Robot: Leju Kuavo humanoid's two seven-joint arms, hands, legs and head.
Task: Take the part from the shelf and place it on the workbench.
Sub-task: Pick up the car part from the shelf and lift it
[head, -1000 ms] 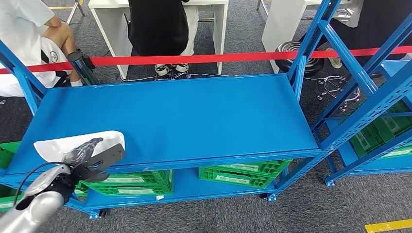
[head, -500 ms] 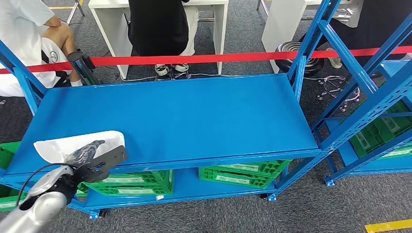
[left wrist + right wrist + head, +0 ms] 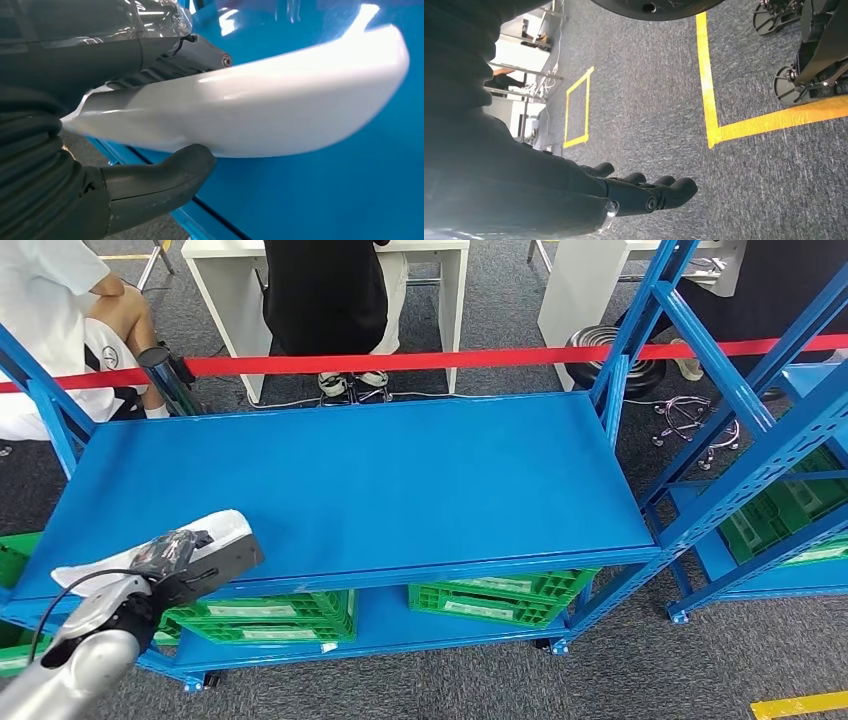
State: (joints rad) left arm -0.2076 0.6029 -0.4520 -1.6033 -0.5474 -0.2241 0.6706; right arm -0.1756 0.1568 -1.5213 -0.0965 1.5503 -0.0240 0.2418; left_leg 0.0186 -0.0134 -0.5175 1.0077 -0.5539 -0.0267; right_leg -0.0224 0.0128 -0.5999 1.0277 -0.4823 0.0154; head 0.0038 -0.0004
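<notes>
Left hand (image 3: pixel 185 558), dark grey fingers on a silver arm, sits at the near-left corner of the flat blue metal shelf deck (image 3: pixel 380 490). It grips the white, smooth, curved plastic part (image 3: pixel 215 528): in the left wrist view the thick grey thumb (image 3: pixel 160 177) is on one face of the part (image 3: pixel 260 107) and the darker fingers (image 3: pixel 165 52) on the opposite face. The part sits low over the deck's front-left corner, near end past the front edge, far end over the blue surface. Cannot tell if it touches the deck.

Right hand (image 3: pixel 644 192) hangs over grey carpet (image 3: pixel 649 100) marked with yellow tape lines (image 3: pixel 709 75). Fingers extended, close side by side, holding nothing.

Below the deck, on the lower blue shelf: green slotted plastic crates (image 3: pixel 480 598), one left of centre, one right of centre.

To the right, a second blue steel rack (image 3: pixel 760 450) with perforated uprights, more green crates inside.

Behind the deck, a red barrier tape (image 3: pixel 430 360) runs across the whole width. Dark cylindrical post (image 3: pixel 168 375) at its left end.

Beyond the tape: white desk (image 3: pixel 330 260) with a person in a black top (image 3: pixel 325 290) seated at it, and a second person in white (image 3: pixel 60 310) at far left.
</notes>
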